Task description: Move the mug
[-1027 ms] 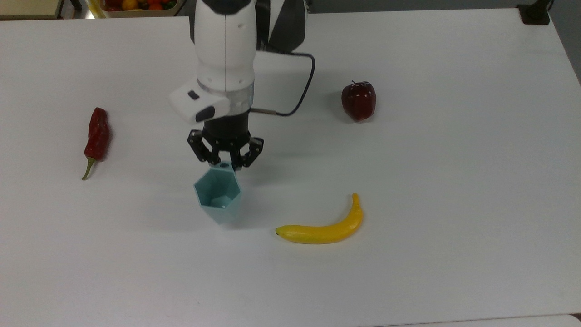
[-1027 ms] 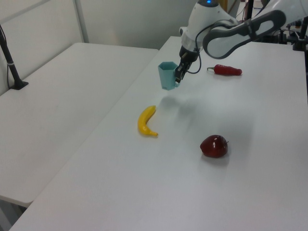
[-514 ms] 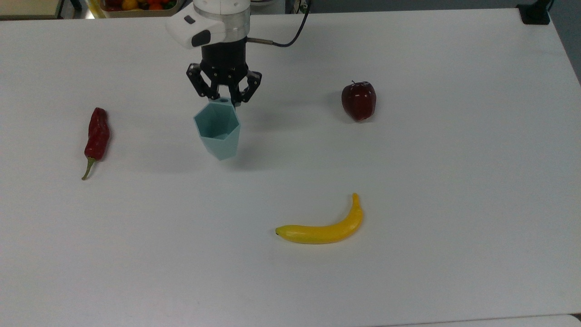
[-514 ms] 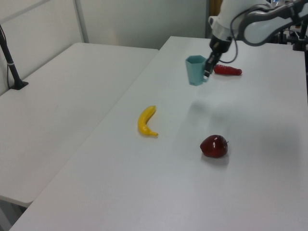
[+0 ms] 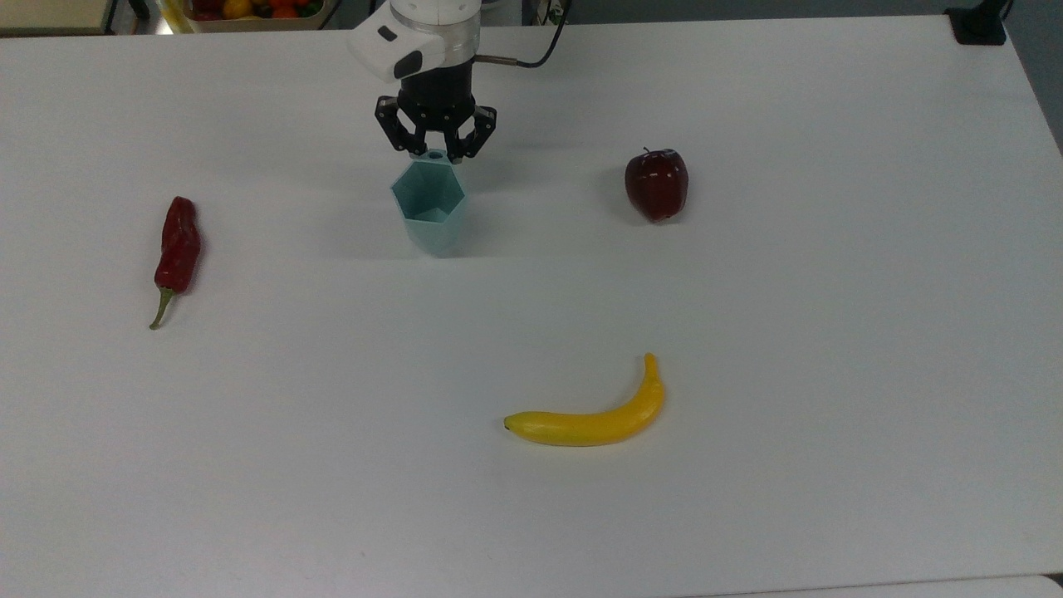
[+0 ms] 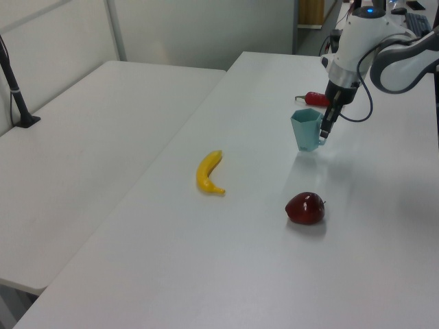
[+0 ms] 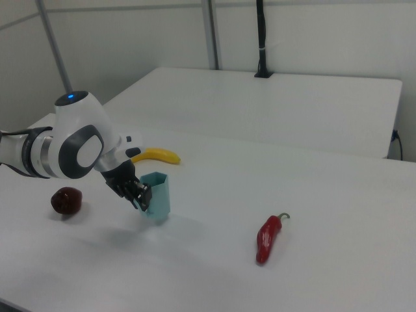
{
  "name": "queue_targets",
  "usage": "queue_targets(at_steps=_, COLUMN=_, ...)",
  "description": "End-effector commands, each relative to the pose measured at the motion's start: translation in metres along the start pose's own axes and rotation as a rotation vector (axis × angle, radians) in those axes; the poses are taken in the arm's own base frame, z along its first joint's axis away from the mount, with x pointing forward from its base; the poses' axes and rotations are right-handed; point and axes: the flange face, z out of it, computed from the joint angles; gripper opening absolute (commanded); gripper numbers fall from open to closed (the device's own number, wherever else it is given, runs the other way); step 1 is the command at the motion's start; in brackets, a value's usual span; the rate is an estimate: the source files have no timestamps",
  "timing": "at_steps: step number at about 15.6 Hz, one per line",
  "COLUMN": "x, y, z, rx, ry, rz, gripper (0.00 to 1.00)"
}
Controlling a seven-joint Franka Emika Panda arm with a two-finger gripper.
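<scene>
The mug (image 5: 430, 208) is pale teal all over, plain, its inside a shade darker; the gripper (image 5: 436, 154) at its far rim is black, on a white arm (image 5: 428, 25) with a grey patch and a blue light on the joint in the right view; the table (image 5: 830, 332) is plain white; the banana (image 5: 594, 419), near, is yellow with a dark tip; the apple (image 5: 656, 183), at the top view's right, is dark red; the chilli (image 5: 176, 249), at the top view's left, is red with a green stem.

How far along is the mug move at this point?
Done: the gripper is shut on the mug by its handle tab. In hand: the mug sits upright between the chili and the apple, at or just above the table. Left: letting go and backing away.
</scene>
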Motion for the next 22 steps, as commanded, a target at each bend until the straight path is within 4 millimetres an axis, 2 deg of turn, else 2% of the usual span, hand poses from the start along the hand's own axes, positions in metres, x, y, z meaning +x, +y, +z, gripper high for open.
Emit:
queue_targets(at_steps=1, x=-0.007, y=-0.012, z=0.012, rx=-0.019, ry=0.007, rz=-0.048, gripper=0.01)
queue_targets(at_steps=4, x=-0.007, y=-0.013, z=0.016, rx=-0.024, ry=-0.002, rz=-0.048, gripper=0.08)
queue_targets(at_steps=5, x=-0.007, y=-0.013, z=0.016, rx=-0.024, ry=-0.005, rz=-0.042, gripper=0.16)
queue_targets(at_steps=6, x=-0.006, y=-0.013, z=0.016, rx=-0.025, ry=-0.006, rz=-0.042, gripper=0.31)
queue_targets(at_steps=7, x=-0.006, y=-0.013, z=0.016, rx=-0.025, ry=-0.009, rz=-0.04, gripper=0.38)
queue_targets(at_steps=8, x=-0.007, y=-0.012, z=0.016, rx=-0.027, ry=-0.018, rz=-0.038, gripper=0.56)
queue_targets(at_steps=9, x=-0.01, y=-0.012, z=0.018, rx=-0.035, ry=-0.049, rz=-0.04, gripper=0.66)
queue_targets(at_steps=11, x=-0.009, y=-0.019, z=0.012, rx=-0.049, ry=-0.103, rz=-0.058, gripper=0.77)
queue_targets(at_steps=13, x=-0.003, y=-0.02, z=0.0, rx=-0.069, ry=-0.162, rz=-0.063, gripper=0.78)
queue_targets(at_steps=15, x=0.004, y=-0.021, z=-0.017, rx=-0.084, ry=-0.199, rz=-0.062, gripper=0.92)
queue_targets(at_steps=17, x=0.011, y=-0.03, z=-0.042, rx=-0.101, ry=-0.241, rz=-0.079, gripper=1.0)
queue_targets(at_steps=19, x=0.026, y=-0.033, z=-0.079, rx=-0.107, ry=-0.26, rz=-0.072, gripper=1.0)
queue_targets(at_steps=20, x=0.037, y=-0.044, z=-0.112, rx=-0.103, ry=-0.262, rz=-0.077, gripper=1.0)
queue_targets(at_steps=22, x=0.051, y=-0.048, z=-0.145, rx=-0.094, ry=-0.247, rz=-0.066, gripper=1.0)
